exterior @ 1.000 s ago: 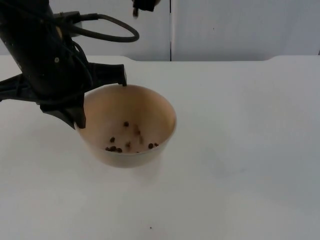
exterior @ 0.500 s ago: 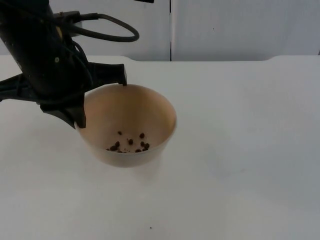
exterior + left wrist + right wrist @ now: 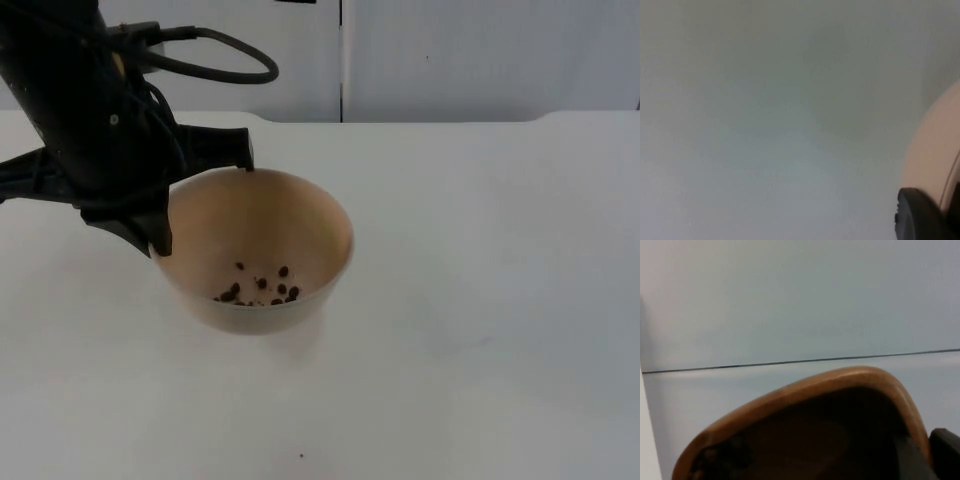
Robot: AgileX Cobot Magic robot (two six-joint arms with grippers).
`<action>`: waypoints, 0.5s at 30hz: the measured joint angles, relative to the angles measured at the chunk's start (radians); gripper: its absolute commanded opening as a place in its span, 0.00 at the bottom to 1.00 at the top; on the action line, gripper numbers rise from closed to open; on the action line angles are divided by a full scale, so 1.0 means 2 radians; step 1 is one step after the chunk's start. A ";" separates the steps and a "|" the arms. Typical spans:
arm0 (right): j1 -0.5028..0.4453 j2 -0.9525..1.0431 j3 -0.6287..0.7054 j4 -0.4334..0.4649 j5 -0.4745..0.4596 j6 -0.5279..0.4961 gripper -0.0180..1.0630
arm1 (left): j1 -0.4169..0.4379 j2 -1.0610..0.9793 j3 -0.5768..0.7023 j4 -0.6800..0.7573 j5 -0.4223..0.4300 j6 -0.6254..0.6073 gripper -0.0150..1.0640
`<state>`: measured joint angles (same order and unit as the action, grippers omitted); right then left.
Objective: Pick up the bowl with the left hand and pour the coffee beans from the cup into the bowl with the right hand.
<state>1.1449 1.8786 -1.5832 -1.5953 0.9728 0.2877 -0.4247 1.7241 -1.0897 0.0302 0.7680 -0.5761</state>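
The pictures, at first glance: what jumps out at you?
A tan bowl near the middle of the white table, with a few dark coffee beans in its bottom. The black left hand grips the bowl's rim on the left side. From the right wrist, a brown wooden cup is seen close up, its dark mouth facing the camera, a black fingertip against its rim.

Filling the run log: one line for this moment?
left gripper holds bowl rim | coffee beans in bowl | right gripper holds cup
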 measured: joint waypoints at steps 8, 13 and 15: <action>0.000 0.000 0.000 -0.015 0.000 -0.008 0.02 | 0.000 0.000 0.000 0.000 0.000 0.000 0.01; 0.000 0.000 0.000 -0.015 0.000 0.000 0.02 | 0.000 0.000 0.000 0.000 0.000 0.000 0.01; 0.000 0.000 0.000 -0.015 0.000 0.000 0.02 | 0.000 0.000 0.000 0.000 0.000 0.000 0.01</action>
<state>1.1449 1.8786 -1.5832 -1.6259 0.9728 0.2874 -0.4247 1.7241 -1.0897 0.0302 0.7680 -0.5761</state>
